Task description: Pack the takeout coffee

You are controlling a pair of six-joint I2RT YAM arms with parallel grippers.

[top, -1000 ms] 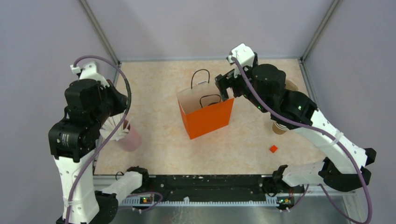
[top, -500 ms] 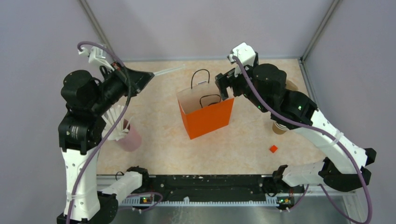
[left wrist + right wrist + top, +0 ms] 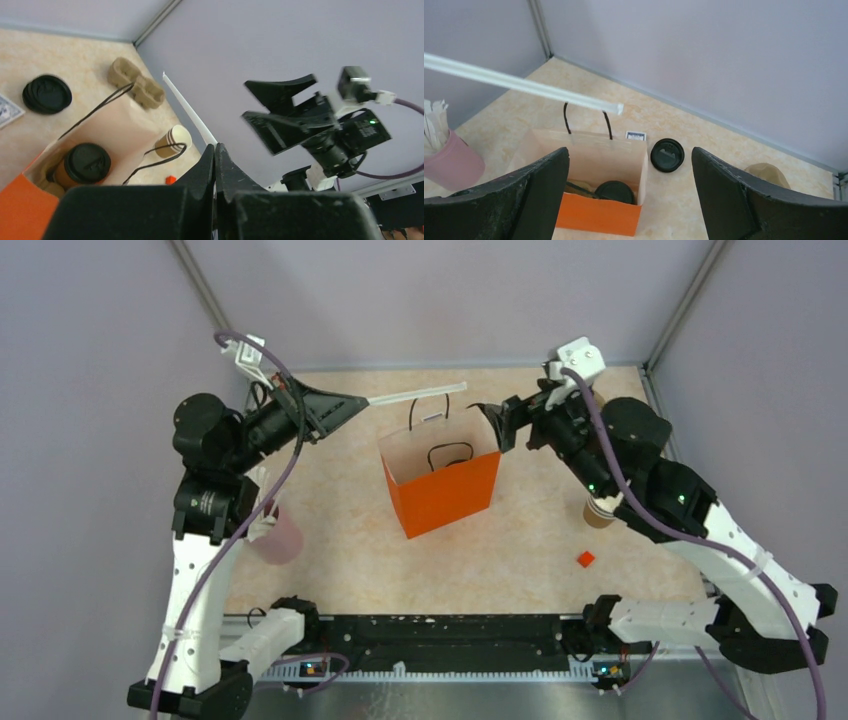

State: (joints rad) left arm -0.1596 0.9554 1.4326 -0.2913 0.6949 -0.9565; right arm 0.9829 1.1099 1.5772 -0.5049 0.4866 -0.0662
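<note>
**Inspector:** What has moved in the last second?

**Assessor:** The left arm has swung up from the pink cup of straws [image 3: 275, 535] at the left edge of the overhead view, toward upper centre. The right gripper [image 3: 497, 425] has drawn back toward the upper right, off the mouth of the tall orange paper bag [image 3: 445, 495] with black cord handles.

**Inspector:** State of the claws?

**Assessor:** The left gripper [image 3: 362, 402] has its jaws closed flat on one end of a long white paper-wrapped straw [image 3: 420, 394]. The free end of the straw reaches above the bag. The right gripper is spread wide and holds nothing, just right of the bag's rim.

**Inspector:** The coffee?

**Assessor:** The small tan paper cup with round black lid [image 3: 82, 164] stands upright at the bottom of the bag, lid on.

**Inspector:** Other items?

**Assessor:** A spare black lid [image 3: 667, 155] and a brown pulp carrier [image 3: 136, 87] lie behind the bag. A stack of nested tan cups [image 3: 598, 512] and a small red piece [image 3: 585, 558] are at right.

**Inspector:** Any writing?

**Assessor:** A small white card [image 3: 636, 135] beside the spare lid bears dark print, too small to read.
</note>
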